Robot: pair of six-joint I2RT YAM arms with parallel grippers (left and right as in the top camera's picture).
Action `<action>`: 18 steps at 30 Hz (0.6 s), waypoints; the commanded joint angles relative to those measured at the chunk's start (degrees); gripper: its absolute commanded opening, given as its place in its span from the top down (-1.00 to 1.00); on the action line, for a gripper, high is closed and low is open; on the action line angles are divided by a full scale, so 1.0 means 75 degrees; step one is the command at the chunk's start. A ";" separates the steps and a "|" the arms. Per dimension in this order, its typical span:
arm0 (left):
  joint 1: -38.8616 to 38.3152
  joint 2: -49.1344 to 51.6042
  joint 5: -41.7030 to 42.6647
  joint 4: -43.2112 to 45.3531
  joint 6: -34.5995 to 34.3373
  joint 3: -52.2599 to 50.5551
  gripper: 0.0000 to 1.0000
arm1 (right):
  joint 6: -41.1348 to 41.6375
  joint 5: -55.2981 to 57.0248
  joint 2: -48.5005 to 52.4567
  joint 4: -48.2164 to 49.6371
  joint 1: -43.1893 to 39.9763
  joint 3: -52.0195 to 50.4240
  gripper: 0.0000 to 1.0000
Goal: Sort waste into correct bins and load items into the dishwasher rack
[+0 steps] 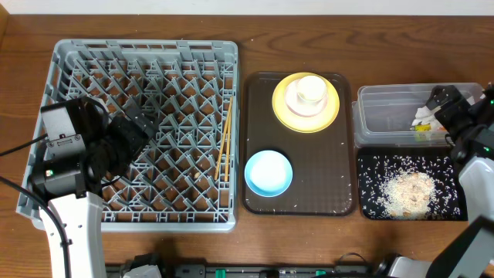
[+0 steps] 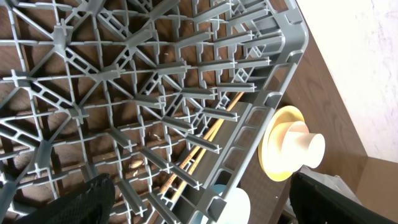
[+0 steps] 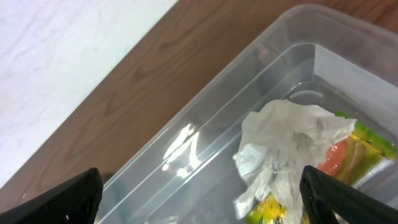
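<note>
1. You have one grey dishwasher rack [image 1: 170, 93] and two wooden chopsticks [image 1: 227, 139].
2. You have one yellow plate [image 1: 282, 108], one white bowl [image 2: 281, 149], one white cup [image 2: 310, 149] and one light-blue dish [image 1: 268, 171].
3. You have one clear tub [image 1: 386, 89] and one black tray [image 1: 360, 181].
4. You have one dark-brown serving tray [image 1: 316, 170].
5. You have one crumpled tissue [image 3: 286, 143], one snack wrapper [image 3: 357, 149] and one heap of rice scraps [image 1: 407, 191], with more loose grains around it than you can count.

The worktop [image 1: 154, 27] is lit brightly and evenly from above, and only soft shadows are seen. White glare is seen on the clear tub [image 3: 186, 146]. The rack [image 2: 155, 93] is shown sharp, while the white patch [image 2: 367, 62] past it is washed out.
</note>
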 commanded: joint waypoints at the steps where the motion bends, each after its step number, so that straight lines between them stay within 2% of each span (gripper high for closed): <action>1: 0.0041 0.0006 0.0070 -0.0003 -0.0012 0.0125 -0.81 | -0.0560 -0.0216 -0.0475 -0.0504 0.0131 0.0533 -0.98; 5: 0.0041 0.0006 0.0070 -0.0003 -0.0012 0.0125 -0.82 | -0.1545 -0.0219 -0.0612 -0.2130 0.0621 0.1658 -0.98; 11: 0.0041 0.0006 0.0070 -0.0003 -0.0012 0.0125 -0.82 | -0.3051 -0.0172 -0.0638 -0.4150 0.2209 0.3681 -0.98; 14: 0.0041 0.0006 0.0070 -0.0003 -0.0012 0.0125 -0.82 | -0.3267 0.0280 -0.0635 -0.4794 0.3223 0.4401 -0.99; 18: 0.0041 0.0006 0.0070 -0.0003 -0.0012 0.0125 -0.82 | -0.3273 0.1603 -0.0624 -0.5254 0.4765 0.4596 -0.99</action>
